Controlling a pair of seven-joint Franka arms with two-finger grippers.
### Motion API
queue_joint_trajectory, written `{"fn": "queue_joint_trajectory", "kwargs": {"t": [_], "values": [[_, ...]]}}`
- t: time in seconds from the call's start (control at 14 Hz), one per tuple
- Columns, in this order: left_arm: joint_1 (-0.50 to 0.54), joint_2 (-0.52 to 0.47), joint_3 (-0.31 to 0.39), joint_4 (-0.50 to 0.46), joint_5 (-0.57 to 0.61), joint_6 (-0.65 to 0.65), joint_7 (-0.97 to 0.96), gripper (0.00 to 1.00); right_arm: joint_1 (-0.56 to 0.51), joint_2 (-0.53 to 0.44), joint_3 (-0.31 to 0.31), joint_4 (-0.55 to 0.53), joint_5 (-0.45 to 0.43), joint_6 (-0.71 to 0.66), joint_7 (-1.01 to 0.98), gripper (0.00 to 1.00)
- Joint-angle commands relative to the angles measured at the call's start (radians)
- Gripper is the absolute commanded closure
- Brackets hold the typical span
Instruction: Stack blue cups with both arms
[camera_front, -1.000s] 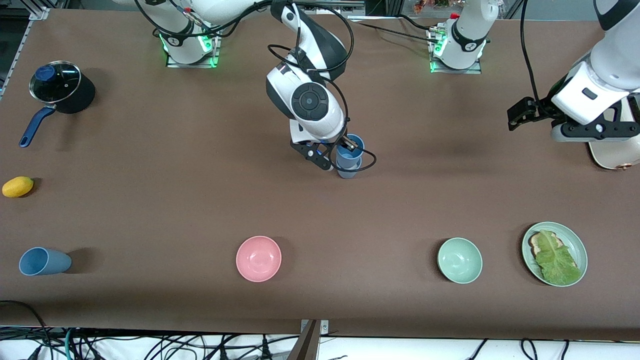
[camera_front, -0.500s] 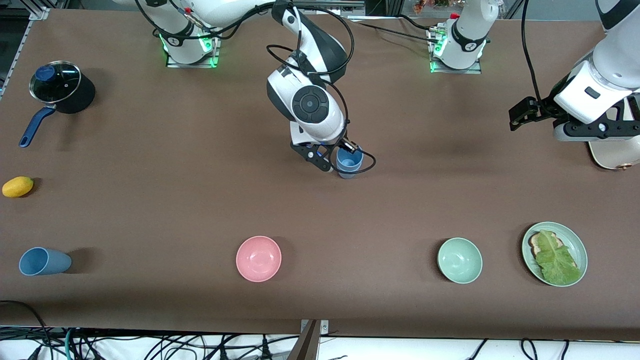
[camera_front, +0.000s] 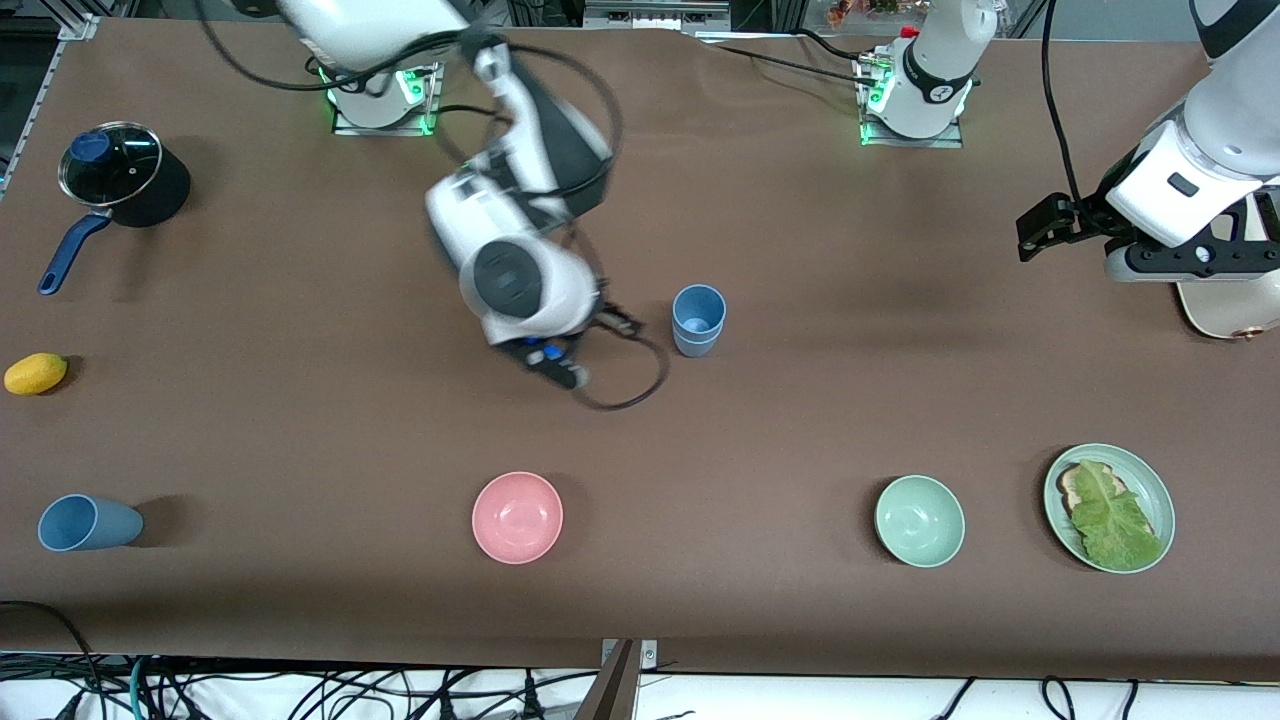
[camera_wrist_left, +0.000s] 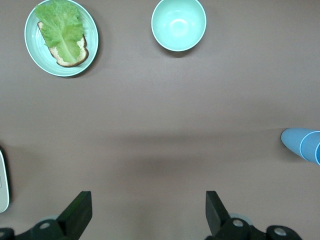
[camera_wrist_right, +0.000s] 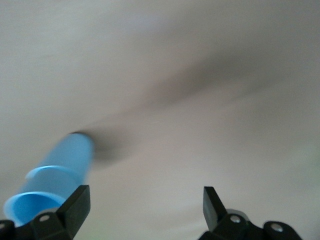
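Note:
Two blue cups (camera_front: 698, 320) stand nested, one inside the other, upright at the middle of the table. They also show in the right wrist view (camera_wrist_right: 56, 176) and at the edge of the left wrist view (camera_wrist_left: 304, 145). My right gripper (camera_front: 590, 350) is open and empty, apart from the stack, on the side toward the right arm's end; its fingers stand wide apart in the right wrist view (camera_wrist_right: 145, 212). My left gripper (camera_front: 1040, 228) is open and empty, held over the table at the left arm's end, where the arm waits (camera_wrist_left: 149, 215).
A third blue cup (camera_front: 88, 523) lies on its side near the front edge at the right arm's end. A pink bowl (camera_front: 517, 517), a pale green bowl (camera_front: 919, 520), a plate with lettuce (camera_front: 1108, 507), a lemon (camera_front: 35, 373), a lidded pot (camera_front: 112, 172), a white vessel (camera_front: 1228, 312).
My right gripper let go of the upper cup, which now sits in the lower one, and swung away toward the right arm's end. The left arm has barely moved.

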Motion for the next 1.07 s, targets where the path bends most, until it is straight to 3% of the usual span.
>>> {"fn": "queue_joint_trajectory", "kwargs": {"t": [0.0,0.29,0.5,0.64,0.79,1.0], "values": [[-0.011,0.004,0.006,0.013,-0.008,0.003,0.006,0.0,-0.07,-0.021,-0.062,-0.008,-0.069,-0.13,-0.265,0.0],[-0.013,0.002,0.006,0.012,-0.008,-0.002,0.006,0.0,-0.07,-0.056,-0.257,-0.092,-0.08,-0.116,-0.493,0.0],[-0.013,0.001,0.006,0.012,-0.008,-0.016,0.008,0.0,-0.071,-0.055,-0.331,-0.12,-0.099,-0.078,-0.583,0.0],[-0.013,0.002,0.006,0.013,-0.01,-0.017,0.008,0.0,-0.076,-0.061,-0.343,-0.159,-0.123,-0.022,-0.651,0.0],[-0.011,0.001,0.006,0.012,-0.01,-0.02,0.008,0.0,-0.102,-0.15,-0.332,-0.301,-0.151,0.075,-0.663,0.0],[-0.011,0.001,0.006,0.013,-0.01,-0.02,0.008,0.0,-0.183,-0.337,-0.21,-0.602,-0.252,0.29,-0.659,0.0]]}}
